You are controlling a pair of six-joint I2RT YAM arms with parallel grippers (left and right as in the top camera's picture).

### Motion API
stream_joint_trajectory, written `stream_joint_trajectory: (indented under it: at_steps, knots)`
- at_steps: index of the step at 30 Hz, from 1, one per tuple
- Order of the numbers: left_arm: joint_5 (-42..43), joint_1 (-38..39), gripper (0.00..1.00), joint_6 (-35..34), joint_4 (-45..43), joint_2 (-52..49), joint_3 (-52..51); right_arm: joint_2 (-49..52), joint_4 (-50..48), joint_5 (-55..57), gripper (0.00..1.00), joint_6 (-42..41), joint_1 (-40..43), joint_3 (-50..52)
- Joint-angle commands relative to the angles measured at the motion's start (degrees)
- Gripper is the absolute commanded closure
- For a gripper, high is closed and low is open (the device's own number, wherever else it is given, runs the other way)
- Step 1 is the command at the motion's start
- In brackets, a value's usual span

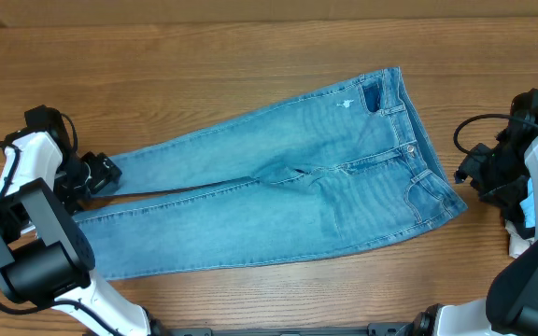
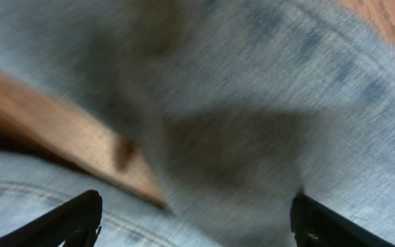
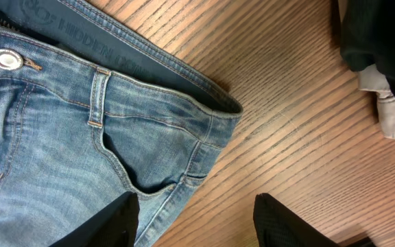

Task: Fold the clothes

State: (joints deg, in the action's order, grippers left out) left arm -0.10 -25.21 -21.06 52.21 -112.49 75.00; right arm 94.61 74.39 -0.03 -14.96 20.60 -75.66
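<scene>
Left gripper (image 2: 197, 221) was released: its two fingers stood wide apart with nothing clamped, over denim at the leg ends of the jeans (image 1: 278, 187). That wrist view was blurred, so contact with the cloth could not be confirmed. Right gripper (image 3: 199, 223) was likewise released. Its fingers hovered well above the table, just off the near corner of the waistband (image 3: 163, 65), beside the front pocket (image 3: 139, 175), without pinching the cloth.

The jeans lay spread flat, front side up, diagonally across the wooden table (image 1: 250, 47). The waistband and button (image 3: 6, 60) pointed toward the right arm, and the legs ran toward the left arm. The legs lay side by side, parting slightly at the hems.

Step in hand, as judged: no fold had yet been made, and only the left gripper was positioned for the first grasp.

Next move, as judged:
1. Close the left gripper only, on the hem of the far leg.
2. Lift that end with the left gripper alone and carry it across, so one leg lands on the other without bunching.

Containers: no bin, basket or tray was in view. The pocket lay flat; its contents could not be determined.
</scene>
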Motion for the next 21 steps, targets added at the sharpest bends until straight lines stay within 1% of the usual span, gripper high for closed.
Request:
stream_joint_trajectory:
  at_steps: [1,2,3,5,7,11,14,17,20,21]
  knots:
    - [3.32,-0.20,0.38,-0.37,-4.35,-2.91,-0.33,-0.63,-0.24,-0.09,0.42,0.20,0.20,-0.83]
    - [3.61,-0.20,0.75,-0.35,-4.94,-2.89,-0.17,-0.63,-0.26,-0.09,0.42,0.20,0.20,-0.83]
    - [4.24,-0.20,0.96,-0.26,-3.74,-2.40,0.94,-0.63,-0.42,-0.09,0.42,0.20,0.20,-0.83]
    - [4.22,-0.20,0.96,-0.09,-0.59,0.07,2.75,-0.63,-0.66,-0.09,0.42,0.20,0.20,-0.83]
    - [4.24,-0.20,0.96,0.07,5.14,5.33,4.55,-0.63,-0.63,-0.11,0.42,0.20,0.20,-0.83]
    - [4.15,-0.17,0.96,0.04,21.84,19.80,5.57,-0.63,-0.68,-0.22,0.42,0.17,0.20,-0.83]
    - [1.42,0.00,0.96,0.04,29.38,22.56,5.46,-0.63,-0.85,-1.57,0.42,0.24,0.20,-0.83]
    - [1.18,1.27,0.95,0.04,30.12,21.24,3.72,-0.63,-0.81,-1.57,0.42,0.24,0.20,-0.83]
    - [1.07,3.17,0.92,0.09,29.81,18.08,1.97,-0.63,-0.79,-1.57,0.42,0.42,0.20,-0.83]
    - [0.85,3.61,0.91,0.09,28.11,16.28,1.97,-0.63,-0.81,-1.57,0.42,0.44,0.20,-0.83]
